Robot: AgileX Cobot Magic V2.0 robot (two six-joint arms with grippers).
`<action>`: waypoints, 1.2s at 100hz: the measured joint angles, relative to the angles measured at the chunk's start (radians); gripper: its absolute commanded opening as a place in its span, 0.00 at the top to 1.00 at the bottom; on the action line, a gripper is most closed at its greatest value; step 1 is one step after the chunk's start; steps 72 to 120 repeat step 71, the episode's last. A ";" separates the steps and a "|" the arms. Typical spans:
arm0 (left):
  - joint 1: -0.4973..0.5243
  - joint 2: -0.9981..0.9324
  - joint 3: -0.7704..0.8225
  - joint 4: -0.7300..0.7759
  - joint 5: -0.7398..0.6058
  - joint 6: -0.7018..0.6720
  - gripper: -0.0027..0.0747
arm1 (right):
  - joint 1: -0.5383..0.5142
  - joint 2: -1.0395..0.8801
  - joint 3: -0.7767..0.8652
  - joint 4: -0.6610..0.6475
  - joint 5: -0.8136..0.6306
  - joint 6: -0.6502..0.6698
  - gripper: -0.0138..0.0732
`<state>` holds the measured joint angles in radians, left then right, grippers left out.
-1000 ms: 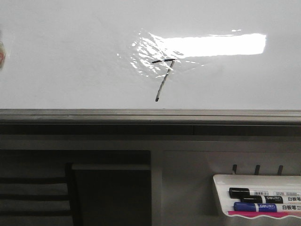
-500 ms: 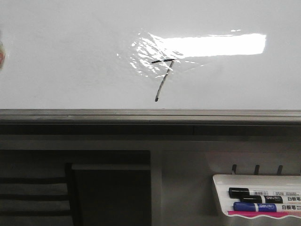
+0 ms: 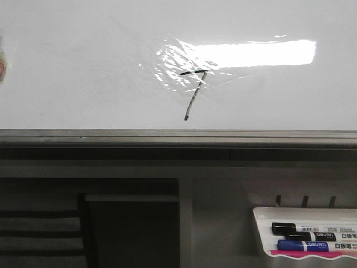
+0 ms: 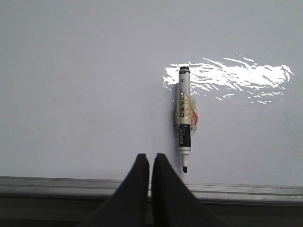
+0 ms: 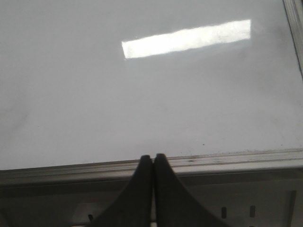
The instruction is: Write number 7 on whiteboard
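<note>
Now: 7 (image 3: 193, 94) on whiteboard (image 3: 83, 67) | marker (image 4: 184, 123) at board's 9 o'clock | left gripper (image 4: 150, 158), right gripper (image 5: 153, 158) both closed, empty

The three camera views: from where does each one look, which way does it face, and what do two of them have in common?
Front view: faces forward over the whiteboard, showing the number 7, the grey edge rail and the marker tray; no part of the robot shows.
Left wrist view: sits on the left arm, looks at the board and a marker lying on it; the left gripper shows, jaws shut and empty.
Right wrist view: sits on the right arm, looks at bare board; the right gripper shows, jaws shut.
Shared: all views show the board, its edge rail and a light glare.
</note>
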<state>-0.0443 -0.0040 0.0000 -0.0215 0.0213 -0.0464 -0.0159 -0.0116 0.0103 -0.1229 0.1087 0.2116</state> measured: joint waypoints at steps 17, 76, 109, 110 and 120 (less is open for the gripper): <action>0.000 0.000 0.000 0.000 0.000 0.000 0.99 | 0.000 0.000 0.000 0.000 -0.011 -0.010 0.92; 0.000 0.000 0.000 0.000 0.000 0.000 0.99 | 0.000 0.000 0.000 0.022 -0.028 -0.070 0.92; 0.000 0.000 0.000 0.000 0.000 0.000 0.99 | 0.000 0.000 0.000 0.022 -0.028 -0.070 0.92; 0.000 0.000 0.000 0.000 0.000 0.000 0.99 | 0.000 0.000 0.000 0.022 -0.028 -0.070 0.92; 0.000 0.000 0.000 0.000 0.000 0.000 0.99 | 0.000 0.000 0.000 0.022 -0.028 -0.070 0.92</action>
